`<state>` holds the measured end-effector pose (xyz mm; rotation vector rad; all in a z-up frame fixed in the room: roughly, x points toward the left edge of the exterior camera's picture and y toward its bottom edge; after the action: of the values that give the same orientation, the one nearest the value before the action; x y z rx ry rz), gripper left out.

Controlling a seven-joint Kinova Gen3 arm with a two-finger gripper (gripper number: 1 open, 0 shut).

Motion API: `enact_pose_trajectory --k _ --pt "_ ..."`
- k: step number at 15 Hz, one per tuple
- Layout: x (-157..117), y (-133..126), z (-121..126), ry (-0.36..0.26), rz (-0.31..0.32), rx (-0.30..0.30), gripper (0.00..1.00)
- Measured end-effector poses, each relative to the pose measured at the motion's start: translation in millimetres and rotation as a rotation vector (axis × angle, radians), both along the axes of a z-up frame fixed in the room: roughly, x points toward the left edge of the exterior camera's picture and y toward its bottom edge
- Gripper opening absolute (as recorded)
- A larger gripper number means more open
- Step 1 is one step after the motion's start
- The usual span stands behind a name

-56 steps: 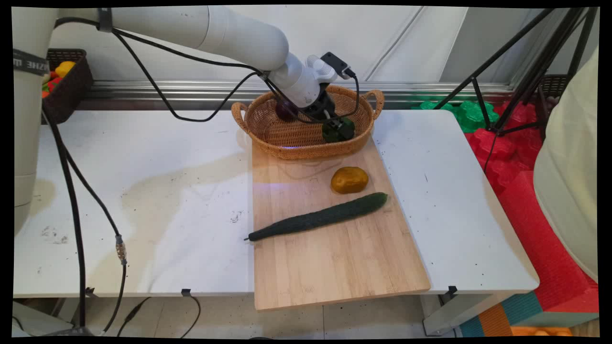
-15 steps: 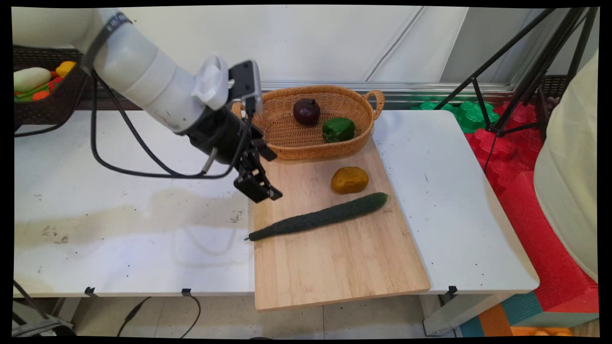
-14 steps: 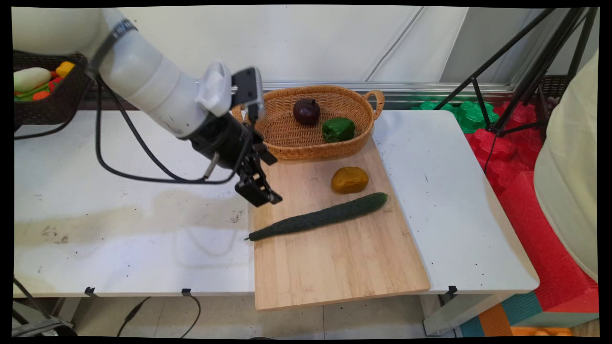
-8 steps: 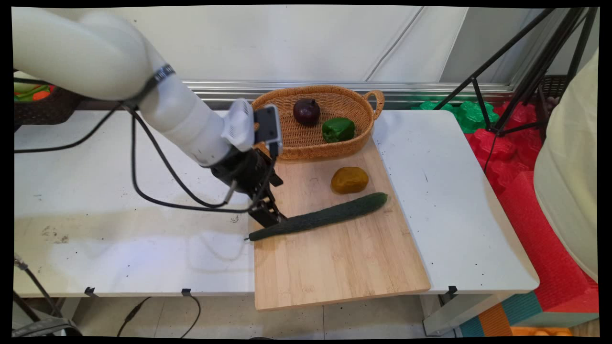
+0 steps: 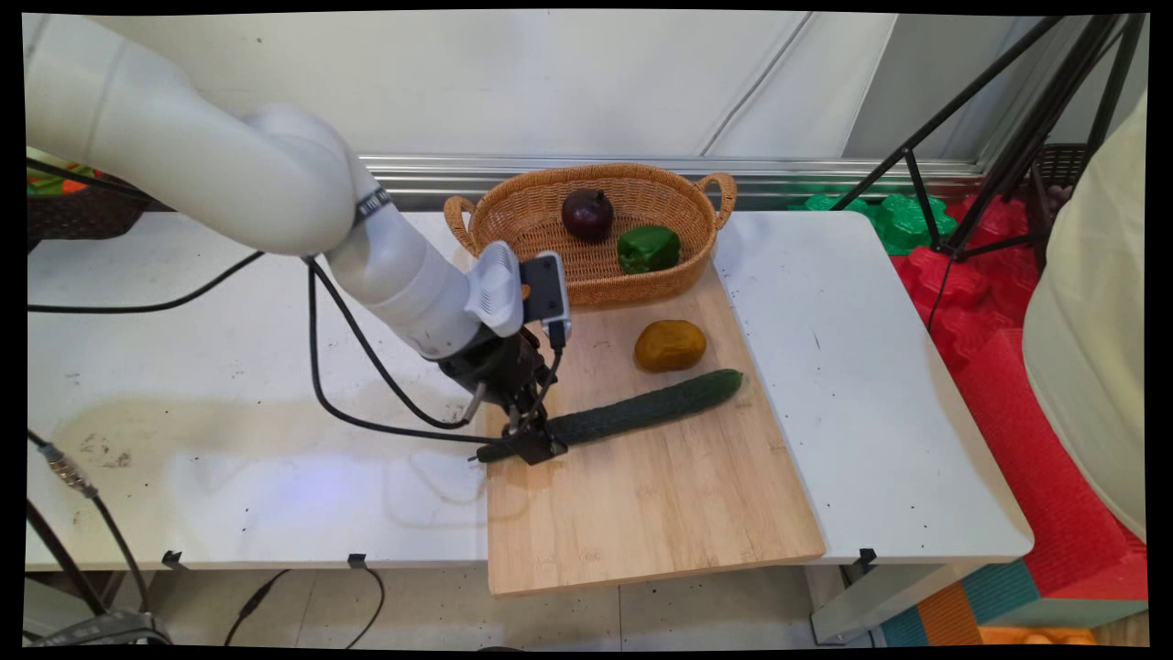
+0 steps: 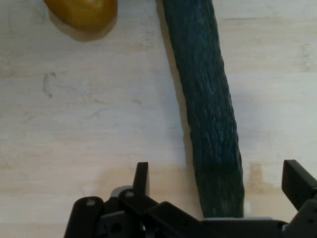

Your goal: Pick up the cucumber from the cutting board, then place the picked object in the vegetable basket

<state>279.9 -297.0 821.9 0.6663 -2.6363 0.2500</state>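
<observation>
The jaws [image 5: 529, 446] stood open, set down astride the thin stem end of the one cucumber [image 5: 641, 413], a finger [image 6: 141, 177] on either side of it and neither seen to touch it. In the hand view the cucumber [image 6: 208, 109] ran up between the two fingers, with a clear gap to each.

The cucumber lay aslant on the single wooden cutting board [image 5: 641, 513], its stem end at the board's left edge and its thick end toward the right. One yellow-brown potato [image 5: 670, 345] sat on the board just behind the cucumber's thick end, apart from it.

One wicker basket [image 5: 550, 266] with two handles stood at the far end of the board. It held two things: one dark purple onion [image 5: 587, 214] and one green pepper [image 5: 649, 248], near each other.

The board rested on the white surface [image 5: 229, 431], and its near end stuck out over the front edge.
</observation>
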Motion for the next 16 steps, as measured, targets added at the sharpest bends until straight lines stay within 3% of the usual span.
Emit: enact_pose_trajectory --k 7,8,16 --pt "-11 -4 -22 0.005 0.013 0.009 1.0" --pt "-12 -3 -24 0.005 0.015 0.011 0.0" --pt "-13 4 -20 0.022 0.023 0.008 0.0"
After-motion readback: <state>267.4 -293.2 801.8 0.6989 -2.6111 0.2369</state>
